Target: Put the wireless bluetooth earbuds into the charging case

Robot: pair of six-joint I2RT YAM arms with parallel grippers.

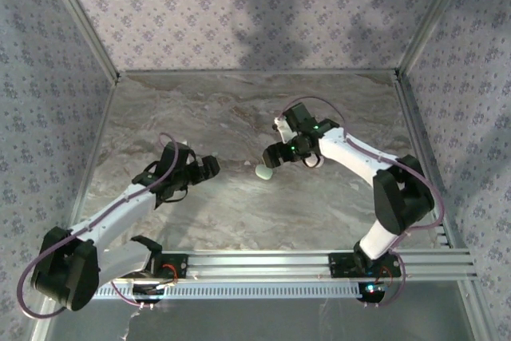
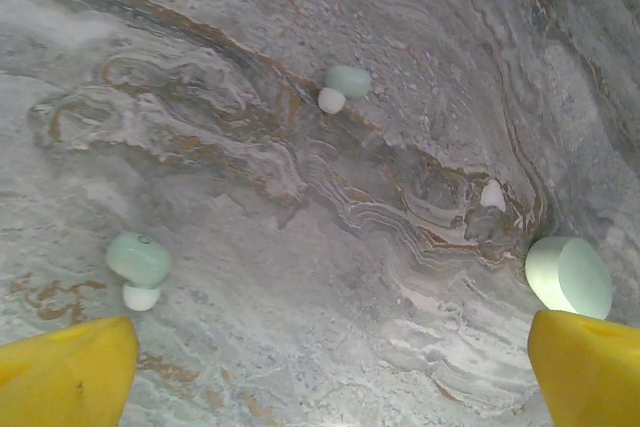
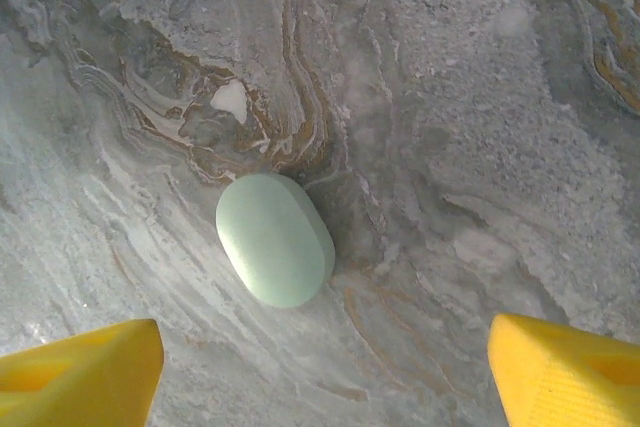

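**Both grippers open over the tabletop; two earbuds and one charging case lie loose.**

Count two small mint-green plastic earbuds with white tips. The nearer earbud [image 2: 138, 267] lies just ahead of the left gripper [image 2: 325, 377], close to its left yellow fingertip [image 2: 62, 372]. The farther earbud [image 2: 340, 87] lies well beyond it. Count one mint-green oval plastic charging case [image 3: 275, 239], lying flat on the grey marble-patterned tabletop [image 3: 480, 97]. It sits ahead of the right gripper [image 3: 320, 372], not between its fingers. On each gripper the jaws stand wide apart, holding nothing. Floral-patterned walls [image 1: 239, 5] enclose the tabletop on three sides.
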